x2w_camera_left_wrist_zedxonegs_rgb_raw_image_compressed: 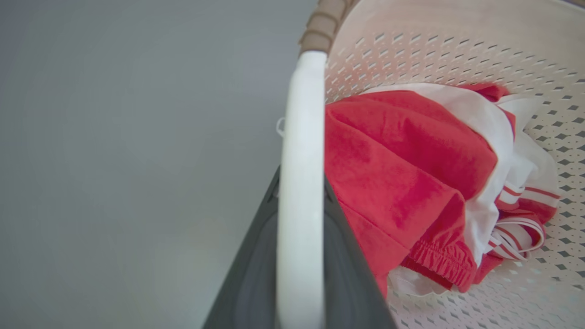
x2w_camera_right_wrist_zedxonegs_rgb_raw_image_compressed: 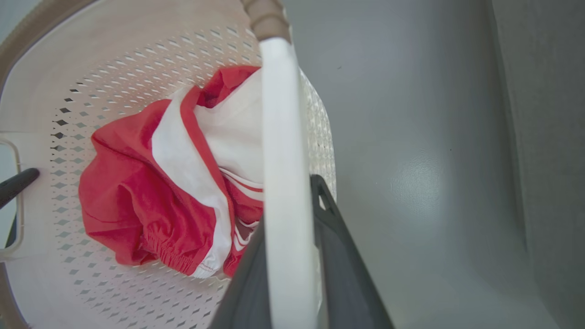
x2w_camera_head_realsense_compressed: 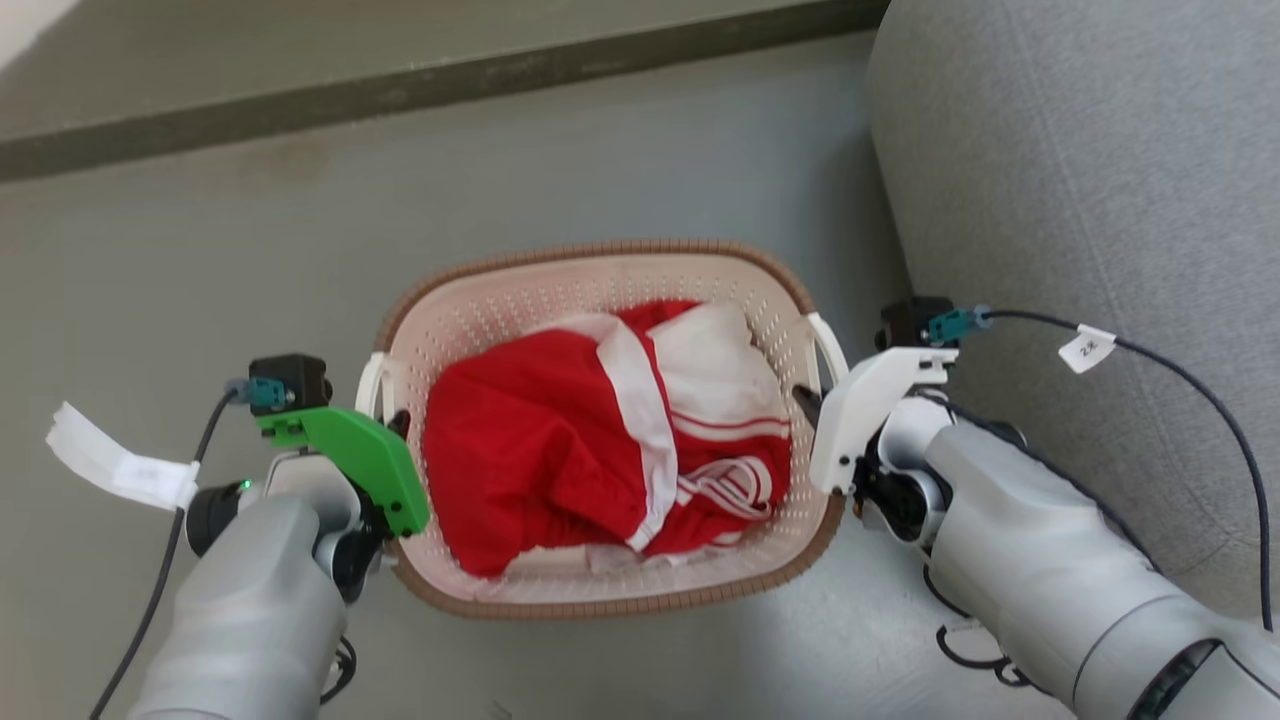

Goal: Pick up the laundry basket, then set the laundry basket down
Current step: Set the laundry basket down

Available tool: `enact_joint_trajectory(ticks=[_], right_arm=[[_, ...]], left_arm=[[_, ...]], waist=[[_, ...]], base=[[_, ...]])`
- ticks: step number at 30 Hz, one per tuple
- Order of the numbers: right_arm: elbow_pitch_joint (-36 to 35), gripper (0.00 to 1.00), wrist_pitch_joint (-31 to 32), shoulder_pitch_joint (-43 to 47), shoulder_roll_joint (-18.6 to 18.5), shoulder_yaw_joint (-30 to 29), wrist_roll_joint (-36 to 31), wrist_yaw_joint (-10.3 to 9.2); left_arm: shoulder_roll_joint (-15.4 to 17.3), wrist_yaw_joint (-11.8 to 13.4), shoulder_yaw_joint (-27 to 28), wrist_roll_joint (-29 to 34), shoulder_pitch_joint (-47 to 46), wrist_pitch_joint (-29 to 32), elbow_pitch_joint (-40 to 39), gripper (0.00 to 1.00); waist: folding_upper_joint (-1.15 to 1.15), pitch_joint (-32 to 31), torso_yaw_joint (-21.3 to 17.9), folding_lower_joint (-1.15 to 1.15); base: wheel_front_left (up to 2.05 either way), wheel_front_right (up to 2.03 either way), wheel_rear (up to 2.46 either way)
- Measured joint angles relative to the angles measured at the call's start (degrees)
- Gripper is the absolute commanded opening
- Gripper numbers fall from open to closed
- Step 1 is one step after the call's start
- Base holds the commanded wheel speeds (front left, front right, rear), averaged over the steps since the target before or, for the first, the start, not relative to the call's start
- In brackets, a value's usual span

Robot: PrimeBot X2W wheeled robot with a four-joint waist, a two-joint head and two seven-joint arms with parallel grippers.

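The laundry basket (x2w_camera_head_realsense_compressed: pixel 620 247) is held between both arms over the grey floor (x2w_camera_head_realsense_compressed: pixel 200 250), beside a sofa (x2w_camera_head_realsense_compressed: pixel 1080 150); whether it rests there cannot be told. Its left handle (x2w_camera_left_wrist_zedxonegs_rgb_raw_image_compressed: pixel 299 183) is clenched by the left claw (x2w_camera_head_realsense_compressed: pixel 398 425), its right handle (x2w_camera_right_wrist_zedxonegs_rgb_raw_image_compressed: pixel 283 183) by the right claw (x2w_camera_head_realsense_compressed: pixel 808 405). The fingertips are largely hidden under covers. The basket's bottom is mostly concealed by a red-and-white garment (x2w_camera_head_realsense_compressed: pixel 540 450).
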Motion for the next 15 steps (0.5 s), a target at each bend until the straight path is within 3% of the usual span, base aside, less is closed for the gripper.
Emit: enact_joint_trajectory(ticks=[15], right_arm=[[0.1,0.00,-3.6,-5.7,-0.1,-0.1,0.0,-0.10]], left_arm=[[0.5,0.0,0.5,0.0,-5.9,-2.1,-1.1,0.00]], waist=[[0.00,9.7,1.2,0.00]], base=[[0.00,0.00,0.00]])
